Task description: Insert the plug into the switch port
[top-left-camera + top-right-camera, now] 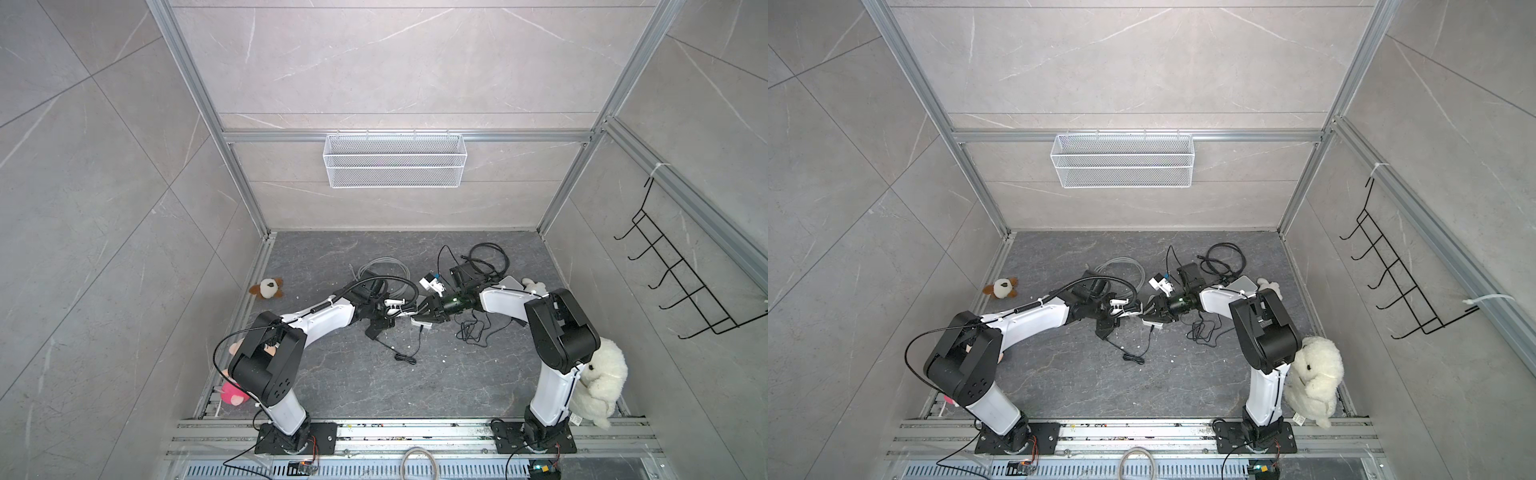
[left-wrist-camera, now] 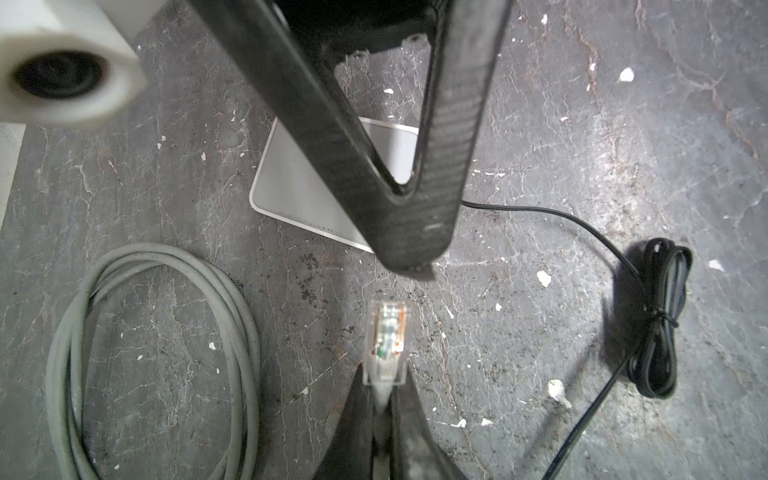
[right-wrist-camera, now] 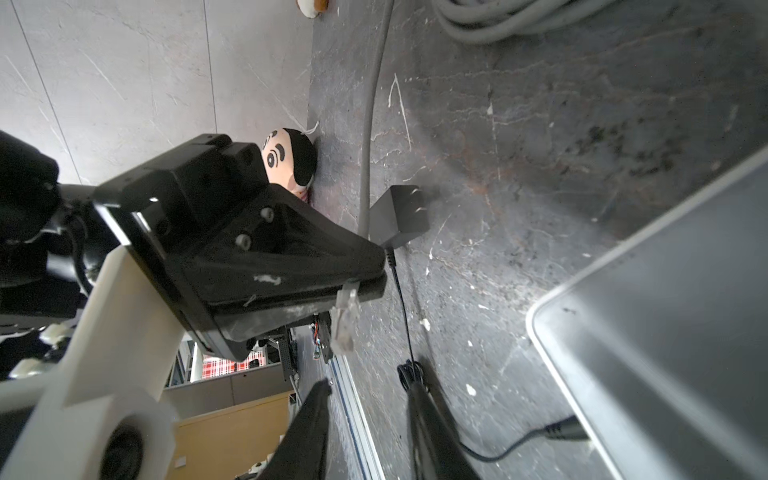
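Left end effector (image 2: 383, 395): fingers together, clamped on the grey cable (image 2: 158, 353) just behind the plug (image 2: 384, 338). The clear plug sticks out past the fingertips. The grip point is largely covered by the fingers, and their bases are cut off by the frame edge.

Right end effector (image 3: 370, 390): fingers apart, nothing between them. Only the two tips show in the right wrist view; the rest is cut off.

Plug position: in the air over the table (image 2: 582, 124), apart from the switch (image 2: 299, 187). In the left wrist view the black tip of the right end effector sits between plug and switch, close to the plug's front but not touching it. In the right wrist view the plug (image 3: 347, 322) shows side-on at the left end effector's tip, blurred, and its latch cannot be made out.

Switch: flat on the table. Its ports cannot be seen in any view. The right end effector covers roughly half of it in the left wrist view. The right wrist view cuts it off at the edge and shows only a grey slab (image 3: 665, 332) with a black lead plugged into one side.

In both top views the two end effectors meet mid-table. The switch is a white sliver (image 1: 417, 322) under the right one. The plug is too small to pick out there.

A black adapter (image 3: 399, 216) lies on the table beside the cable, partly behind the left end effector.
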{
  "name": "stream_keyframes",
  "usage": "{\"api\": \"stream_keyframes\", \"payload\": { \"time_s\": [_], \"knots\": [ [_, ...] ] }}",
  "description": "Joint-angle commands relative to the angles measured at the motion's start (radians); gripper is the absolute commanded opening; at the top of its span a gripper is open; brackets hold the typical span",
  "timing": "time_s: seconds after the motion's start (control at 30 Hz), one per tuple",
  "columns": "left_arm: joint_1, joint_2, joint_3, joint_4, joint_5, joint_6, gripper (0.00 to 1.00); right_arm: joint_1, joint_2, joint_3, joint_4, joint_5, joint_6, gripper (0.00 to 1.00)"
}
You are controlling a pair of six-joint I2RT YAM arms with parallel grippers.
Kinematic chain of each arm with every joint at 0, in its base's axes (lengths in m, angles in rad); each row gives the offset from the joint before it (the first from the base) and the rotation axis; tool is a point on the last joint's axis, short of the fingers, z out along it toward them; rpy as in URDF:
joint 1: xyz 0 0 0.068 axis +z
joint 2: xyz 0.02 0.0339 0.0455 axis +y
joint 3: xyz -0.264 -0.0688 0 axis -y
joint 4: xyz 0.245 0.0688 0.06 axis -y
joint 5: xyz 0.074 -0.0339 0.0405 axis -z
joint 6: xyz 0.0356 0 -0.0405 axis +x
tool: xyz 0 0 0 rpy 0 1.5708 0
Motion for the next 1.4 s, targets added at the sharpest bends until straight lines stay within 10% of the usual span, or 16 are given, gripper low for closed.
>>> {"api": "stream_keyframes", "payload": {
  "time_s": [0.0,0.8,1.37],
  "knots": [
    [0.011,0.016,0.044,-0.062,0.070,-0.030,0.00,0.015,-0.029,-0.010,0.082,-0.001,0.051,0.38],
    [0.027,0.054,0.105,-0.152,0.181,-0.068,0.01,0.067,0.008,0.048,0.005,0.118,0.101,0.09],
    [0.093,-0.030,-0.023,0.004,0.291,-0.121,0.26,0.059,-0.022,0.061,-0.031,0.000,0.256,0.05]
  ]
}}
